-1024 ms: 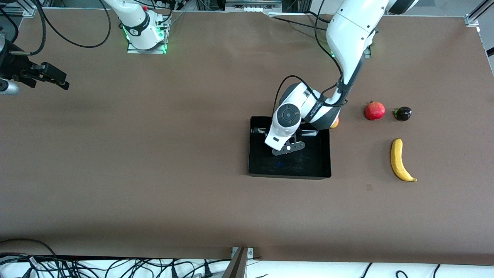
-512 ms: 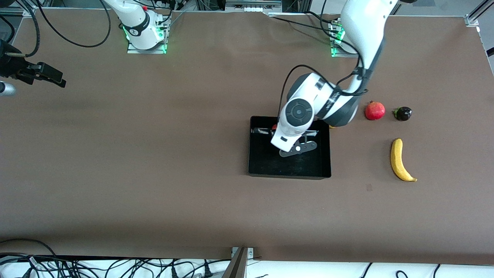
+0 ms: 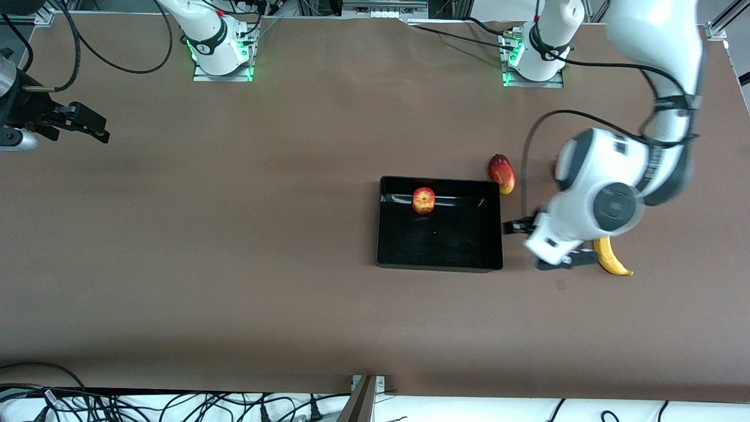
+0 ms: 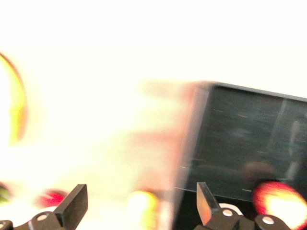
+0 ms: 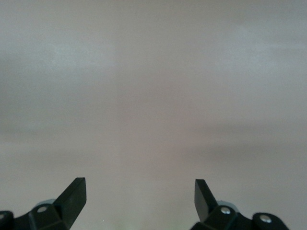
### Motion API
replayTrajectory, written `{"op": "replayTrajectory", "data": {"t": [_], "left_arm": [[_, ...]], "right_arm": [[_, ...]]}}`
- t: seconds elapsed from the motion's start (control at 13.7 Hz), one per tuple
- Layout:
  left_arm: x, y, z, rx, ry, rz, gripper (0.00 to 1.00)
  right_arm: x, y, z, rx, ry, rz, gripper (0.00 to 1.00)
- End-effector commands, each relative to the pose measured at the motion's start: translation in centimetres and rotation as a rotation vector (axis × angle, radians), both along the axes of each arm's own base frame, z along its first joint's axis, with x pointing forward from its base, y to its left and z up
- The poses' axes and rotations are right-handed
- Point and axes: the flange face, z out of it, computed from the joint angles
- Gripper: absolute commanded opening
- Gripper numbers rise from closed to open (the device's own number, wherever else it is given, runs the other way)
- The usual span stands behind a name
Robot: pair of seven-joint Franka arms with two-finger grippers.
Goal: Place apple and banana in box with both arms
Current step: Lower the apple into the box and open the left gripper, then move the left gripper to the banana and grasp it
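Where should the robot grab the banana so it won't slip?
Probably around the middle of the banana, coming straight down from above. It lies flat on the table, long and curved, so open fingers can close across its narrow width. The left gripper is beside it, open; the arm hides the banana's upper part.

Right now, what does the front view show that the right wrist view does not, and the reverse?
Only the front view shows the apple lying in the box, the mango beside the box, the banana partly hidden under the left arm, and the left gripper over the table beside the banana. Only the right wrist view shows up close the right gripper wide open and empty. Both share the bare brown table.
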Motion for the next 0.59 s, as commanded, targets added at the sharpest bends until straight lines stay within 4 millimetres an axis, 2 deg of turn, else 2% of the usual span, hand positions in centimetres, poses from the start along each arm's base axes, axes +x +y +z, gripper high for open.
{"op": "replayTrajectory", "data": {"t": [0.0,0.29,0.44,0.51], "left_arm": [[0.6,7.1,0.0,-0.028,0.004,-0.085,1.0],[0.9,14.7,-1.1,-0.044,-0.008,-0.141,1.0],[0.9,16.4,-3.1,-0.042,-0.039,-0.163,1.0],[1.0,17.0,-4.7,-0.034,-0.056,-0.174,1.0]], "right_arm": [[0.2,0.4,0.2,-0.021,0.027,0.016,1.0],[0.3,-0.1,0.1,-0.019,0.025,0.006,1.0],[0.8,-0.6,1.0,-0.016,-0.002,-0.01,1.0],[1.9,-0.9,1.2,-0.014,-0.022,-0.022,1.0]]}}
